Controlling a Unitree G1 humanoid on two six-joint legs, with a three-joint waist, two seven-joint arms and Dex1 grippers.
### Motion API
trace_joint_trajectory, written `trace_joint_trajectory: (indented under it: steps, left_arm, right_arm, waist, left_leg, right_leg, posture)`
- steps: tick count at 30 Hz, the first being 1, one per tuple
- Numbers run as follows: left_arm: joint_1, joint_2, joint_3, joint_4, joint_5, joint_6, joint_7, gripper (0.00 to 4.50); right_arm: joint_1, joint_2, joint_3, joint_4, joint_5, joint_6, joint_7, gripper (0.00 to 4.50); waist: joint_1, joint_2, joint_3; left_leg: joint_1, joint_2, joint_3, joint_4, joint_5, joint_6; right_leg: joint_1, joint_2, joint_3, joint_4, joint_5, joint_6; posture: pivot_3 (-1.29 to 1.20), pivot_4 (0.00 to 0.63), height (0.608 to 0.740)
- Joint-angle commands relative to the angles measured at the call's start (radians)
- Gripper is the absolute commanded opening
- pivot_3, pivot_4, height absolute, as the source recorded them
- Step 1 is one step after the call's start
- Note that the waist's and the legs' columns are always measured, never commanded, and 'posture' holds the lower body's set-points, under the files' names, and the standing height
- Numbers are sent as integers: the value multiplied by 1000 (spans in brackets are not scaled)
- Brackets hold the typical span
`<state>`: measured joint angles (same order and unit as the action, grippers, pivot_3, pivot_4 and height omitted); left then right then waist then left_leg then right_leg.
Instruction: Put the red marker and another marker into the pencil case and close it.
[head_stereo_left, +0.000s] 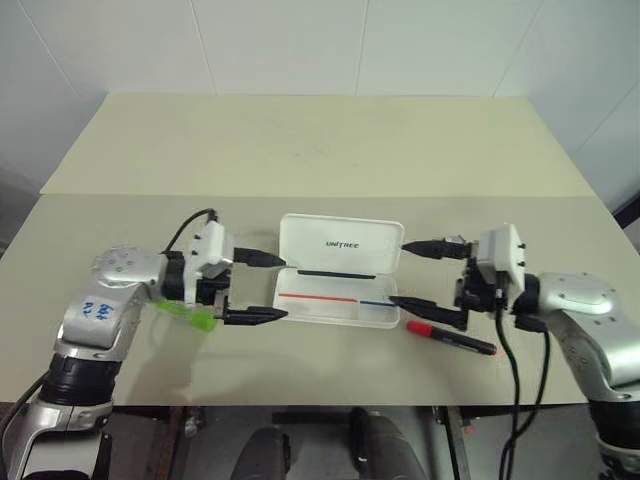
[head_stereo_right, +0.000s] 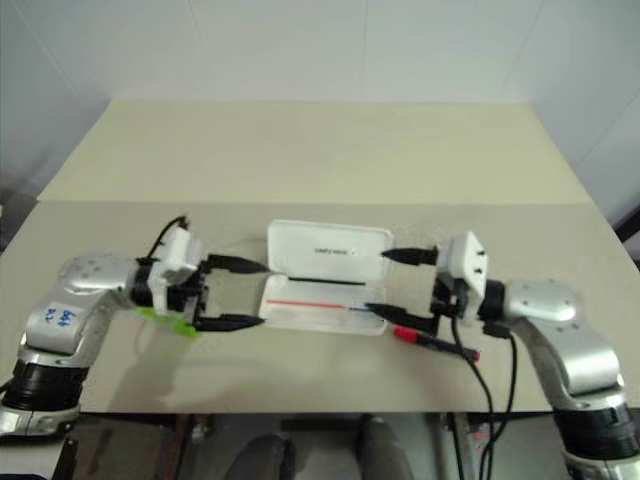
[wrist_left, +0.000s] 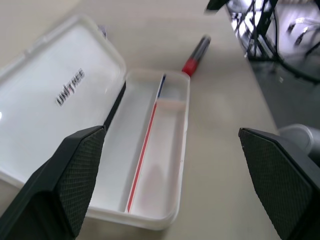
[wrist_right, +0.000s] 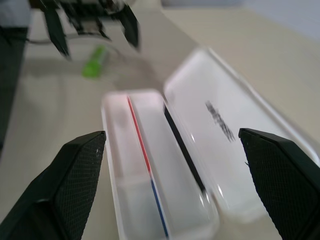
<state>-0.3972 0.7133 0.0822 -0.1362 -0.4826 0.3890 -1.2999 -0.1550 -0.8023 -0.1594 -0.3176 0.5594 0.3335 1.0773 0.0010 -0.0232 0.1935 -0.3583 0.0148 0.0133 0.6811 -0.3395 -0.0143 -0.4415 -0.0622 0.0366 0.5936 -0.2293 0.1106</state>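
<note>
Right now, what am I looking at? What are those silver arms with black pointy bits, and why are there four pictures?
It is a robot with two silver arms. Each arm ends in a pincer of two black fingers. Two pictures come from cameras in its head, looking down at a beige table. The other two come from cameras on its wrists, looking out between the fingers. On the table lies a white plastic pencil case, open and with no markers inside. A lime-green highlighter lies beside the left pincer. A marker with a red cap and black barrel lies beside the right pincer. Both pincers are open and hold nothing.
</note>
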Motion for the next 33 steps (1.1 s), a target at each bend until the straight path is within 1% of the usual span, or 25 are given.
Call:
trace_joint_trajectory:
  steps: [1,4,6,7,8,10,17,21,24,27,33]
  left_arm:
    - [53,43,86,-6,-79,-26,-62,4467]
    - [85,66,93,-9,-81,-51,-95,4467]
    - [101,84,83,2,-69,-76,-130,4467]
    - [104,87,76,1,-68,-80,-137,4467]
    - [105,87,68,1,-65,-85,-144,4467]
    - [96,92,49,4,-64,-81,-157,4467]
    - [33,107,34,42,-56,-81,-160,4467]
    - [25,115,32,34,-57,-73,-153,4467]
    - [31,122,34,27,-55,-73,-148,4467]
    - [45,130,42,14,-57,-68,-137,4500]
    - [70,144,52,-1,-63,-74,-120,4500]
  right_arm:
    - [126,-70,-113,4,4,-4,55,4500]
    - [210,-101,-166,41,-1,-20,85,4500]
    - [250,-108,-176,77,-18,-35,100,4500]
    - [261,-105,-176,95,-24,-42,104,4500]
    - [272,-100,-171,124,-37,-59,108,4500]
    - [290,-87,-149,184,-64,-88,120,4500]
    - [222,-30,-58,310,-123,-152,122,4500]
    - [171,-1,-18,372,-147,-179,126,4500]
    - [135,20,11,420,-160,-207,138,4500]
    - [117,39,37,455,-173,-241,164,3891]
    - [106,59,53,497,-187,-292,169,1686]
  waist:
    - [-1,0,0]
    - [-3,0,0]
    - [-7,0,0]
    - [-8,0,0]
    - [-8,-1,0]
    - [-8,0,0]
    - [-13,-1,0]
    - [-26,-1,0]
    - [-31,-1,0]
    - [-34,-1,0]
    - [-31,-1,0]
  left_leg:
    - [0,0,0,0,0,0]
    - [0,0,1,-1,0,0]
    - [3,0,3,0,0,0]
    - [5,1,4,0,0,0]
    - [6,1,4,0,0,0]
    - [7,1,3,0,0,0]
    - [8,0,3,1,1,0]
    - [8,0,3,1,1,0]
    - [8,0,1,1,0,0]
    - [8,1,2,1,0,0]
    - [14,2,2,-1,0,0]
  right_leg:
    - [0,0,0,0,0,0]
    - [0,0,0,-1,0,0]
    - [2,0,1,-1,0,0]
    - [5,1,1,-2,-1,-2]
    - [7,1,1,-3,-5,-8]
    - [9,1,1,-4,-6,-11]
    - [11,1,3,-4,-6,-10]
    - [11,1,3,-3,-3,-5]
    - [11,1,2,-3,-3,-5]
    - [11,1,2,-3,-3,-5]
    - [13,2,2,-1,-3,-5]
  posture:
    - [0,150,740]
    - [0,150,740]
    - [0,150,740]
    - [0,150,740]
    - [0,150,740]
    - [0,150,740]
    - [0,150,740]
    - [0,150,740]
    - [0,150,740]
    - [0,150,740]
    - [0,150,740]
